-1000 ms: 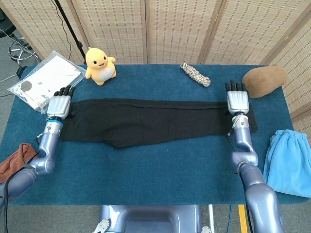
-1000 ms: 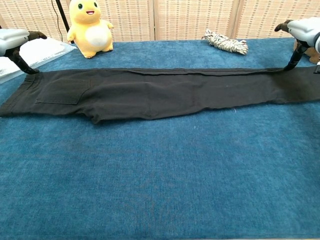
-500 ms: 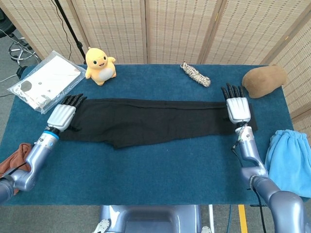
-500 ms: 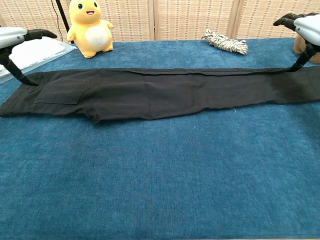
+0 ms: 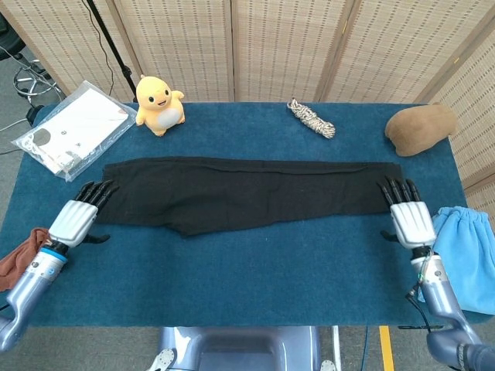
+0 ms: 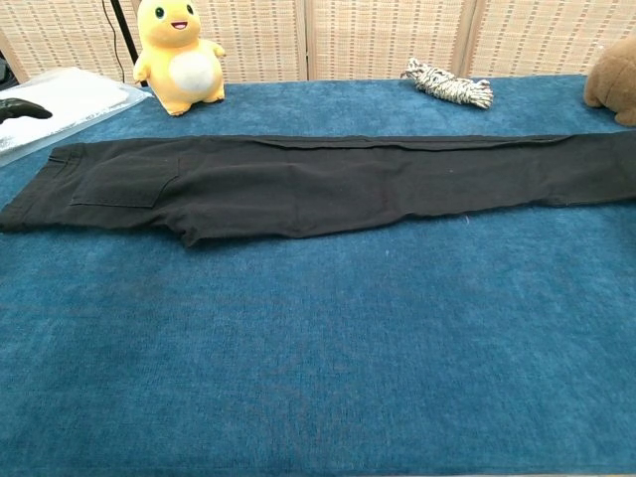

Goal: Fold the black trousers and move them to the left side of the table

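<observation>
The black trousers [image 5: 247, 193] [image 6: 318, 184] lie flat and stretched lengthwise across the blue table, waist at the left, leg ends at the right. My left hand [image 5: 75, 219] hovers just off the waist end, fingers spread, holding nothing; only its dark fingertips [image 6: 22, 107] show at the chest view's left edge. My right hand [image 5: 410, 216] is near the leg end, fingers apart and empty. It does not appear in the chest view.
A yellow plush toy [image 5: 158, 103] and a plastic bag of papers [image 5: 73, 127] sit at the back left. A coiled rope [image 5: 312, 118] and a brown plush [image 5: 420, 128] lie at the back. Light blue cloth [image 5: 462, 255] is at the right edge, brown cloth [image 5: 23, 255] at the left.
Both hands have let go of the trousers' ends and pulled back toward the table's near edge. The trousers now lie flat and still.
</observation>
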Controlling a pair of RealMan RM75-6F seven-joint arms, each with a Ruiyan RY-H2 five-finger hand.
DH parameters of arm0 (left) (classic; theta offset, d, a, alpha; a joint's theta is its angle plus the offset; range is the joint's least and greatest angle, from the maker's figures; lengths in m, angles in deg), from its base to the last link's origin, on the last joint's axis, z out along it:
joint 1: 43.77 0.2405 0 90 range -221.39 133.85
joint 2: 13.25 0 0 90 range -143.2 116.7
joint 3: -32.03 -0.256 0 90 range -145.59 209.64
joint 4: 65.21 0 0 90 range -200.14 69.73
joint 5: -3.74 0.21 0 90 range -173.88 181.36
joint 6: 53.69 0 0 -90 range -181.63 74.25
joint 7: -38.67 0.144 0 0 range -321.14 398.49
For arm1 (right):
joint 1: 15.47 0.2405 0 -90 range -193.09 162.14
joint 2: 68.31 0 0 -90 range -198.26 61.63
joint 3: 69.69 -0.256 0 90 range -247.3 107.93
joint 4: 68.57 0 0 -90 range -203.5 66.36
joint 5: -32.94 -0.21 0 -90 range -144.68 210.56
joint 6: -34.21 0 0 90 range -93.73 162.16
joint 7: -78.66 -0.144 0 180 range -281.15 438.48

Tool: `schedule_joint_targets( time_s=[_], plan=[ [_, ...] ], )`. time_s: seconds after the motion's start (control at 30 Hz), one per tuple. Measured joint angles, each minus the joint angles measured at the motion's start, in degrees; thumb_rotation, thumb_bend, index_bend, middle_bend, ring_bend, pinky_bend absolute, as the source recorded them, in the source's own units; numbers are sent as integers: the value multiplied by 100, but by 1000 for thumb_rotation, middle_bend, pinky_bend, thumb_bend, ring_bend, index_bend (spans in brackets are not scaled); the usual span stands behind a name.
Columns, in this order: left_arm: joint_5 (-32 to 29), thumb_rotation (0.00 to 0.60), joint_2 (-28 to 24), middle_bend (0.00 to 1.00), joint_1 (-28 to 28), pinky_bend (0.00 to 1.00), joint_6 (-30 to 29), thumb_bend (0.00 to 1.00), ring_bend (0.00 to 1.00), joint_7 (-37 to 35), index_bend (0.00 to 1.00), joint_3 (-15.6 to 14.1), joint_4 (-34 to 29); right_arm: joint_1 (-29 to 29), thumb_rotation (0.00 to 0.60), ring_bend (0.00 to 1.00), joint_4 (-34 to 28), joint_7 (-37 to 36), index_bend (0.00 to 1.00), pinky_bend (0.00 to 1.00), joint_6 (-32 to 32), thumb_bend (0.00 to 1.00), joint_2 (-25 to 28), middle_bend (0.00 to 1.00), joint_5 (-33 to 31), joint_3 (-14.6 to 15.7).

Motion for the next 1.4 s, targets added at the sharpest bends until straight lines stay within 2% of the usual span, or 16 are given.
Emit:
schedule_joint_targets(
  time_s=[0.17, 0.37, 0.5, 0.73, 0.97, 1.2, 1.4],
  plan=[
    [45, 600, 114, 0, 95, 0, -127, 252, 0, -118, 0, -42, 300, -465, 600, 0, -517, 42, 0, 0, -415, 0, 326, 0, 48, 204],
    [106, 600, 392, 0, 149, 0, -227, 310, 0, -291, 0, -65, 909, -961, 600, 0, -957, -56, 2, 0, -871, 0, 557, 0, 52, 322],
    [125, 600, 659, 0, 134, 4, -92, 300, 0, -478, 0, -103, 1360, -1183, 600, 0, -1031, -229, 10, 0, -1107, 0, 599, 0, 92, 319],
    [162, 600, 975, 0, 118, 3, 31, 255, 0, -625, 0, -163, 1767, -1270, 600, 0, -1024, -423, 16, 0, -1140, 0, 586, 0, 97, 216],
    [76, 600, 1312, 0, 66, 4, 102, 240, 0, -751, 0, -63, 2205, -1325, 600, 0, -967, -597, 22, 0, -1176, 0, 562, 0, 121, 140],
    [-78, 600, 1746, 0, -109, 0, 499, 206, 0, -794, 0, 64, 2629, -1365, 600, 0, -931, -777, 22, 0, -1138, 0, 570, 0, 137, 74],
    [-170, 600, 1969, 0, -219, 0, 616, 206, 0, -811, 0, 166, 2884, -1392, 600, 0, -925, -836, 24, 0, -1119, 0, 593, 0, 163, 33]
  ],
)
